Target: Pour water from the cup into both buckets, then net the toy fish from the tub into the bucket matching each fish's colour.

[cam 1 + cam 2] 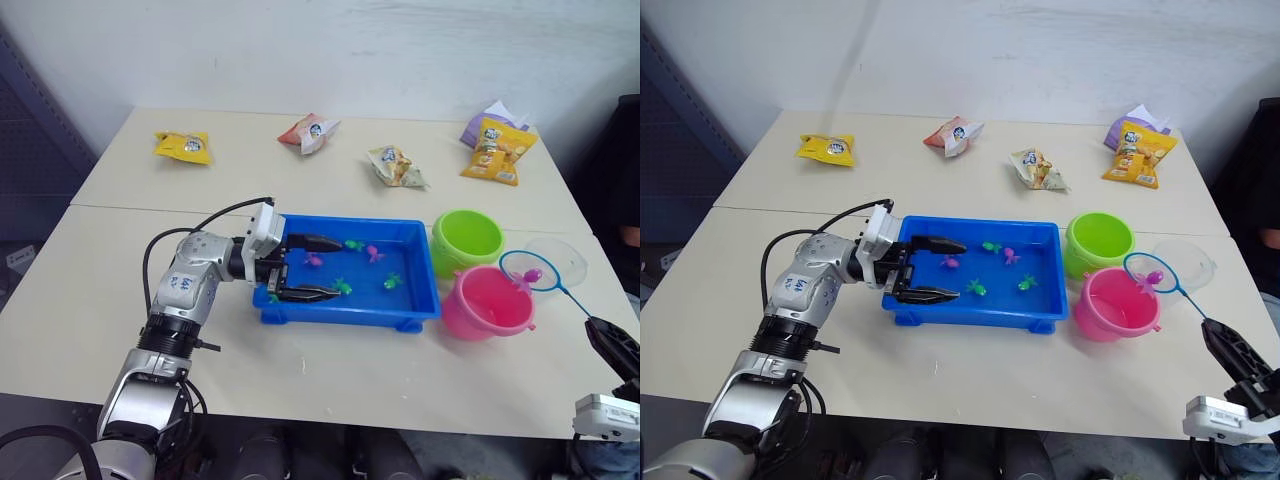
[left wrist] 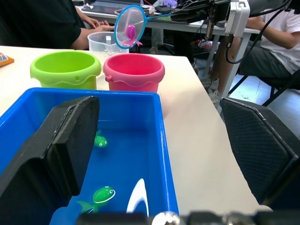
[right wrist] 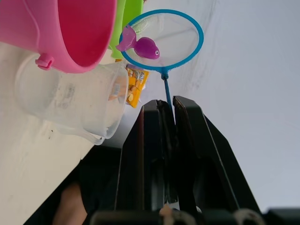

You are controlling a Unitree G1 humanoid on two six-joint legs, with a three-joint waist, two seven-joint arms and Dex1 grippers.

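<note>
Head views: netting step in hand. Right gripper [image 1: 1225,345] low at near right edge of surface [image 1: 90,330], fingers closed on thin blue handle of net [image 1: 541,271]; arm reached fwd, hoop held just above far rim of pink bucket [image 1: 488,301], a magenta fish [image 1: 531,275] inside hoop. Judged next: tip or lower hoop so magenta fish drops into pink bucket, keeping hoop clear of green bucket [image 1: 467,240] just beside it. Clear cup [image 1: 1185,262] stood behind net, right of both buckets. Left gripper [image 1: 303,267] stretched sideways over left end of blue tub [image 1: 420,300], fingers spread wide, holding nothing, one hanging over tub's interior, the other near its front wall; elbow bent, forearm level w/ surface. Still in tub: two pink fish, four green. Snack packets along far side, well apart.

Left wrist: left fingers [image 2: 61,150] apart, straddling tub's near wall; green fish [image 2: 101,194] just inside; both buckets beyond tub, net w/ magenta fish above cup.

Right wrist: right fingers [image 3: 145,159] pinched shut on handle, hoop out ahead w/ magenta fish lying on mesh, pink bucket and cup alongside.
</note>
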